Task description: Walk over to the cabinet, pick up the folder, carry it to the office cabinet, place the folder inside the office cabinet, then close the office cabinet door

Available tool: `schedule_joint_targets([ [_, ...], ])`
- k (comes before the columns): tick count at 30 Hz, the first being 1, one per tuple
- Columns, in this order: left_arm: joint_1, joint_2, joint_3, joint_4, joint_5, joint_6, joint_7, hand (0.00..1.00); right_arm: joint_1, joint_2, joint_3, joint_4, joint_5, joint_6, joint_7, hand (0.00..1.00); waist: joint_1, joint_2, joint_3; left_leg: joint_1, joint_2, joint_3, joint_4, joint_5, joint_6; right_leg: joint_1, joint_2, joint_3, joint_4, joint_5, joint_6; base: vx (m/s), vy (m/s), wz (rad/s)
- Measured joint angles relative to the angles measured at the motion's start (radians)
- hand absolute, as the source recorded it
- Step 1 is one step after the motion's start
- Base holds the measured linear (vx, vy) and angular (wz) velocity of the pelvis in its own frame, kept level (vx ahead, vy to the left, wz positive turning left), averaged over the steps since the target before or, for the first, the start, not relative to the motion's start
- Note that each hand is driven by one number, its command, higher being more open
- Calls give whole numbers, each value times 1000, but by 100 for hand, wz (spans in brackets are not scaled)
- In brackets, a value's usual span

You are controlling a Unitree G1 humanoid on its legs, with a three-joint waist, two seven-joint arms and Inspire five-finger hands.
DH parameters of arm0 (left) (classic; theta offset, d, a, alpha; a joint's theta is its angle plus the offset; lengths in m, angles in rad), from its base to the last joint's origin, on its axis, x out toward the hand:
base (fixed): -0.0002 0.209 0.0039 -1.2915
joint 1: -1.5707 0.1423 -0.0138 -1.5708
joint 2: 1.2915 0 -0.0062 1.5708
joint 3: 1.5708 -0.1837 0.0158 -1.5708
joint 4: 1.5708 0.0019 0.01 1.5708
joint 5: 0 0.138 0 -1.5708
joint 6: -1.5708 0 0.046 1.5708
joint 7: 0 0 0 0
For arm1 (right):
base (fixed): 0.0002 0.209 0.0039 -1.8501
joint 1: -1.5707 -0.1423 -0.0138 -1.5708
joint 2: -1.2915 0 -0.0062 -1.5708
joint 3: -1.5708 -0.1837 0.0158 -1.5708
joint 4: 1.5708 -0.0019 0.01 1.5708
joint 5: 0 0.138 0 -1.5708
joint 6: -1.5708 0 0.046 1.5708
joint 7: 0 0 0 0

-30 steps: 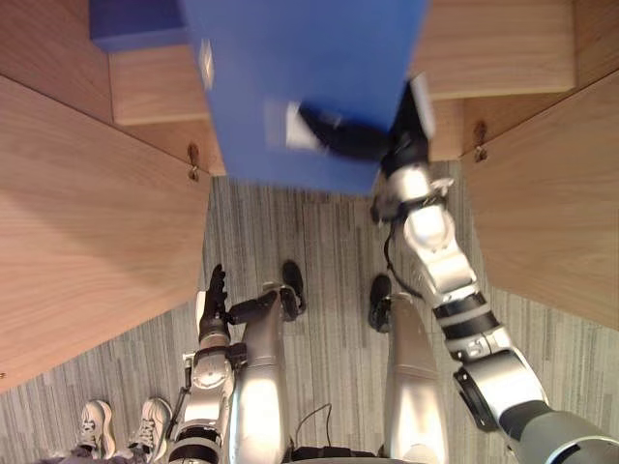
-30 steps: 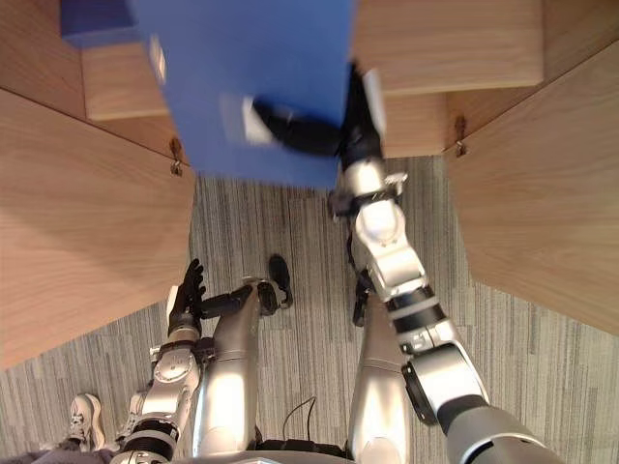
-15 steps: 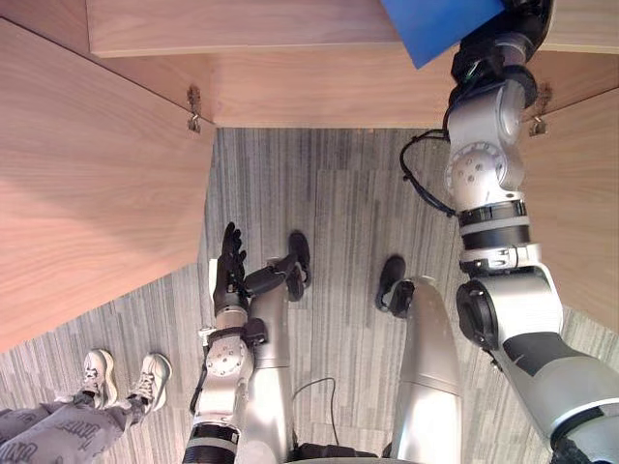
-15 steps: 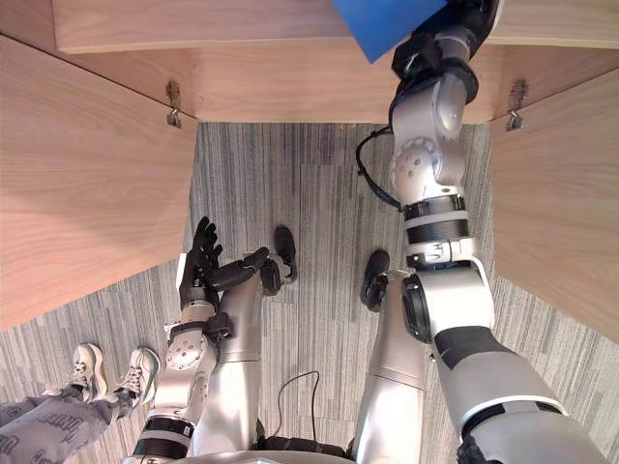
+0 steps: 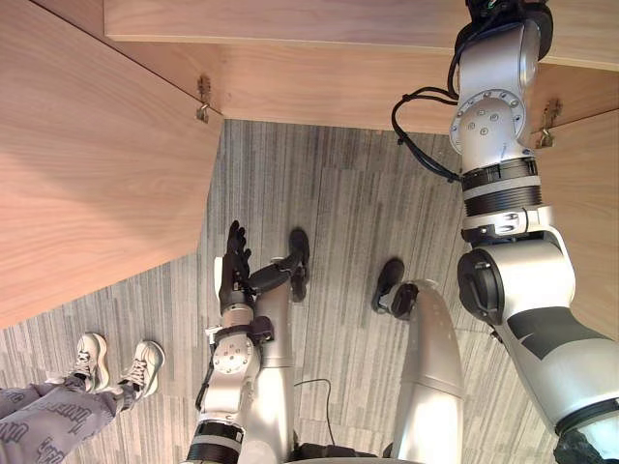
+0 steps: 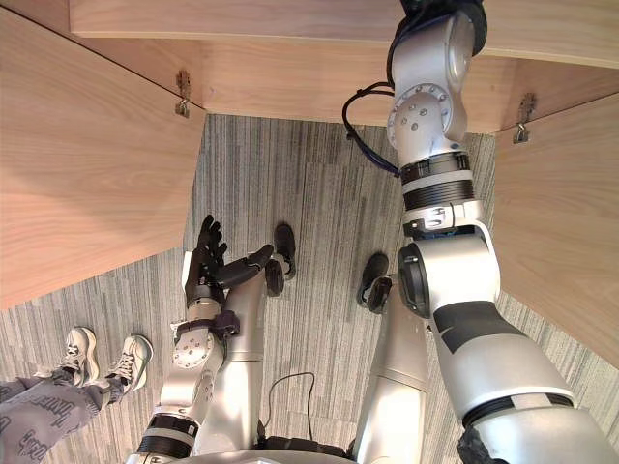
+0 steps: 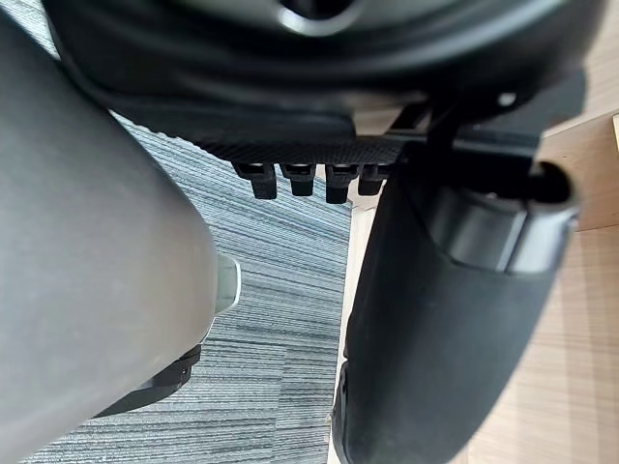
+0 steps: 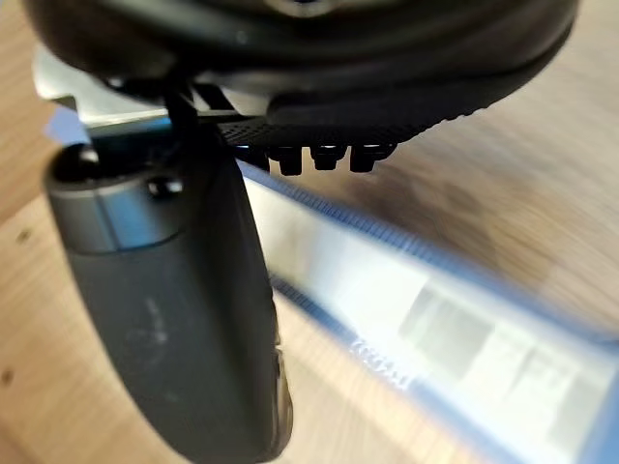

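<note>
Carpet (image 5: pixel 338 203) grey, striped; wooden cabinet doors (image 5: pixel 87 174) open.

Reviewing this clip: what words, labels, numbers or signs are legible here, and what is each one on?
No text here can be read.
On the folder, the white label along its edge: grey marks, too blurred to read.
On the person's trouser leg: dark print, too small to read.
On the wooden cabinet doors: no writing or signs visible.

One folder (image 8: pixel 387 290), two cabinet doors (image 5: pixel 87 164), one person (image 5: pixel 48 411).
</note>
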Motion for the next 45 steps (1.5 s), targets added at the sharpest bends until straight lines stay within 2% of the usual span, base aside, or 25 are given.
schedule_joint_targets([
  [2, -2, 0, 7, 3, 0, 0, 1, 100, 1, 4, 2, -5, -16, 6, -1, 100, -1, -1, 0, 3, 8, 0, -2, 0, 0, 4, 9, -1, -10, 5, -4, -13, -22, -9],
  [5, -11, 8, 12, 42, 0, 2, 22, 100, 25, 5, 26, -5, -245, 102, -30, 100, -20, -1, -1, 36, 16, 7, -10, 0, 1, 38, 13, -1, -24, 7, -5, 0, -16, -4],
  [9, -11, 24, 15, 71, 1, 0, 21, 100, 51, -6, 90, -5, -393, 152, -4, 100, -40, -4, -2, 69, 31, 20, -35, 0, 0, 65, 30, 3, -62, 24, -4, -19, -27, -14],
  [17, -11, 32, 32, 91, 3, -1, 7, 100, 122, -92, 182, -5, -530, 163, 95, 100, -54, -5, -2, 85, 42, 32, -51, 0, 1, 79, 43, 11, -90, 39, -2, -10, -4, -6],
  [20, -15, 40, 36, 109, 4, -7, -14, 100, 132, -117, 195, -5, -480, 157, 157, 100, -58, -5, -2, 95, 43, 36, -64, 2, 2, 86, 44, 11, -103, 43, -2, 0, 0, 0],
  [25, -20, 41, 38, 119, 5, -1, -40, 100, 142, -121, 172, -15, -157, 108, 216, 100, -56, -7, -3, 110, 43, 40, -79, 2, 2, 99, 45, 10, -119, 43, -1, 0, 0, 0],
  [29, -30, 41, 40, 138, 5, 2, -44, 100, 142, -106, 147, -17, 10, 88, 217, 100, -56, -7, -3, 122, 43, 42, -89, 2, 2, 110, 47, 10, -130, 45, -1, 0, 0, 0],
  [38, -49, 40, 49, 172, 5, 8, -42, 100, 142, -89, 112, -151, 57, 25, 215, 100, -60, -7, -3, 143, 45, 47, -109, 2, 2, 131, 50, 9, -155, 49, 1, -1, -3, 0],
  [40, -57, 42, 51, 191, 6, 8, -36, 100, 153, -92, 114, -186, 48, 17, 215, 100, -62, -15, -7, 153, 45, 52, -117, 2, 2, 135, 50, 13, -158, 49, 1, -8, -16, -1],
  [45, -57, 47, 51, 204, 8, 9, -34, 100, 250, -165, 204, -286, -53, 17, 264, 100, -82, -17, -8, 168, 45, 52, -130, 2, 2, 155, 53, 10, -181, 54, 5, -3, -6, 0],
])
